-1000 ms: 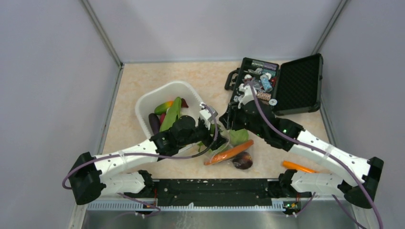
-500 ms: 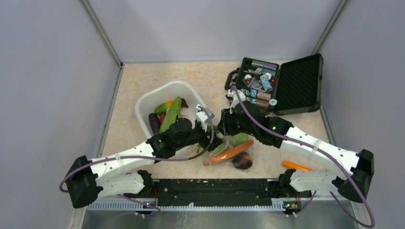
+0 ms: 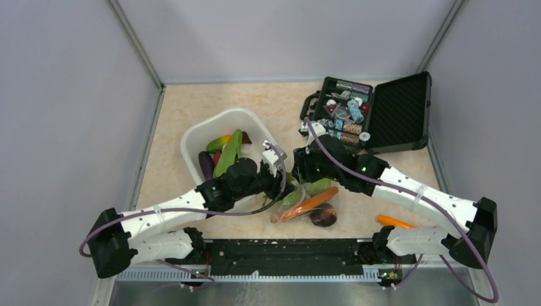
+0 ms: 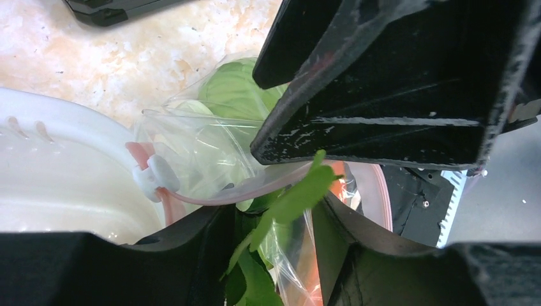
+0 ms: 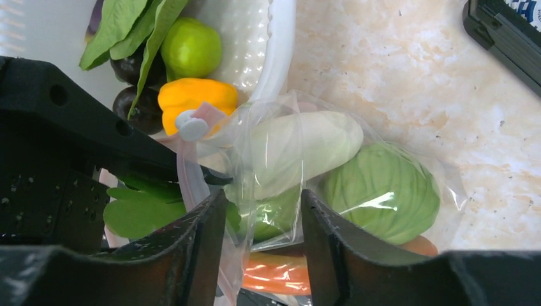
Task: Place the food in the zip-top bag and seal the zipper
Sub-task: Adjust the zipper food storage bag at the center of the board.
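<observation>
The left gripper [image 4: 271, 213] stands half spread around a green leafy piece [image 4: 300, 191]; whether it pinches cannot be told. The right gripper [image 5: 263, 197] is spread astride the zip-top bag [image 4: 191, 137], just beside the white tub [image 5: 274, 44]. The film looks limp and slippery, so the stiffer zipper [image 4: 210, 196] seems the better hold.

Left arm [image 3: 167, 213], right arm [image 3: 421, 196] extended, jaws apart

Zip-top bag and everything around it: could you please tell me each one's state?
zip-top bag: mouth open, partly filled.
zipper: unsealed.
black case: lid open.
white tub: upright, holding produce.
left gripper: fingers apart around green leafy piece.
right gripper: fingers apart, straddling bag.
</observation>
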`<state>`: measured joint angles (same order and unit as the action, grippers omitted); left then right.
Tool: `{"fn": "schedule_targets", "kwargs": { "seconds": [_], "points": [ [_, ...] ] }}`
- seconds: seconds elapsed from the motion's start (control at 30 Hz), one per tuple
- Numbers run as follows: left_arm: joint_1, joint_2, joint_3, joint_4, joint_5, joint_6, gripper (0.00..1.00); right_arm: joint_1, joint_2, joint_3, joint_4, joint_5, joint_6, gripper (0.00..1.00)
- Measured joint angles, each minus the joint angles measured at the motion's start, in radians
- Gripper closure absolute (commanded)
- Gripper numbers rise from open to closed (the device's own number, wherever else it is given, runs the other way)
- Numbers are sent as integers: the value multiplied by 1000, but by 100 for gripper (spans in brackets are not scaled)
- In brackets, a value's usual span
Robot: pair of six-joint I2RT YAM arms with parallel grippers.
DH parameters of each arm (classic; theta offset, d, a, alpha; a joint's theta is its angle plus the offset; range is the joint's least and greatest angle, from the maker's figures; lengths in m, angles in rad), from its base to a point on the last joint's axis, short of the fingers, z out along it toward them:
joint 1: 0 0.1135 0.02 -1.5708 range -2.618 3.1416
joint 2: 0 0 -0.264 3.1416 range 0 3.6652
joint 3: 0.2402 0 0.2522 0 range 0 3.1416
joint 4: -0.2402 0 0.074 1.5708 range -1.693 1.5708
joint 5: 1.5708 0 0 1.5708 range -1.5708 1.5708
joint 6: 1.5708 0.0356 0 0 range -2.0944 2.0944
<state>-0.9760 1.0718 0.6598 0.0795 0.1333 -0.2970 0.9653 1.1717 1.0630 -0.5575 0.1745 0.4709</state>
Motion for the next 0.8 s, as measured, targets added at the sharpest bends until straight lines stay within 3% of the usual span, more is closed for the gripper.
{"fn": "schedule_targets", "kwargs": {
  "seconds": [0.2,0.57,0.8],
  "points": [
    [0,5,0,-14,0,11,56,0,-31,6,-23,-16,-27,49],
    [0,15,0,-23,-5,15,58,0,-171,-10,-53,-91,-40,56],
    [0,15,0,-28,-17,16,59,0,-141,-83,-35,-168,-11,59]
  ]
}}
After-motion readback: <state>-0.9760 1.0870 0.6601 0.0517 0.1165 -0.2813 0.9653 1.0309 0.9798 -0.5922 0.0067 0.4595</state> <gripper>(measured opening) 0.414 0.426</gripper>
